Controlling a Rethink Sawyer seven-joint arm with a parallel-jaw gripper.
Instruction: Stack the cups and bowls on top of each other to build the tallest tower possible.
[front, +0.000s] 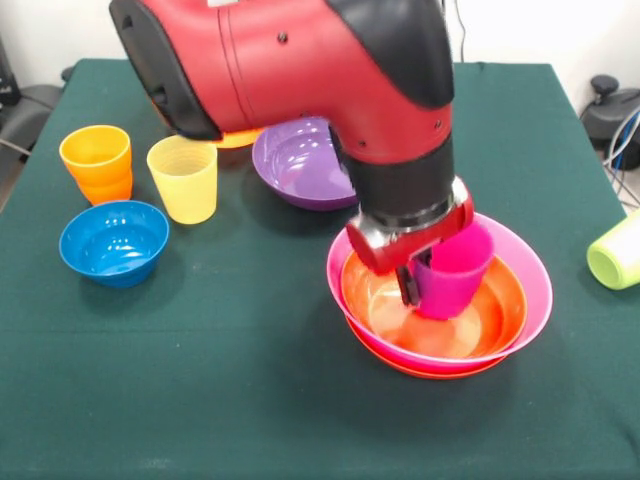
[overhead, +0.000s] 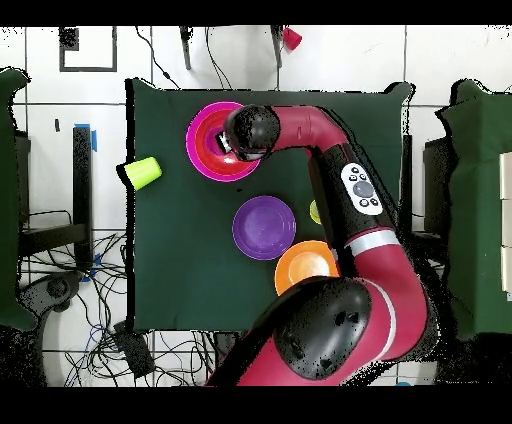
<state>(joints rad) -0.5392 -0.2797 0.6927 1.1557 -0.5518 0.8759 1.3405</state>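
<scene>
A nested pile stands at the front right: a red-orange bowl (front: 432, 369) at the bottom, a pink bowl (front: 536, 272) in it, and a second red-orange bowl (front: 498, 305) inside that. My gripper (front: 425, 285) reaches down into the pile and is shut on the rim of a pink cup (front: 458, 268). The cup is upright, with its base in the top bowl. One finger (front: 408, 286) shows outside the cup's left wall. In the overhead view the gripper (overhead: 228, 143) is over the pink bowl (overhead: 205, 160).
A purple bowl (front: 295, 165) sits behind the pile. A yellow cup (front: 184, 178), an orange cup (front: 96, 162) and a small blue bowl (front: 113, 241) stand at the left. A lime green cup (front: 619, 251) lies on its side at the right edge. The yellow-orange bowl (overhead: 303, 264) is mostly hidden by the arm.
</scene>
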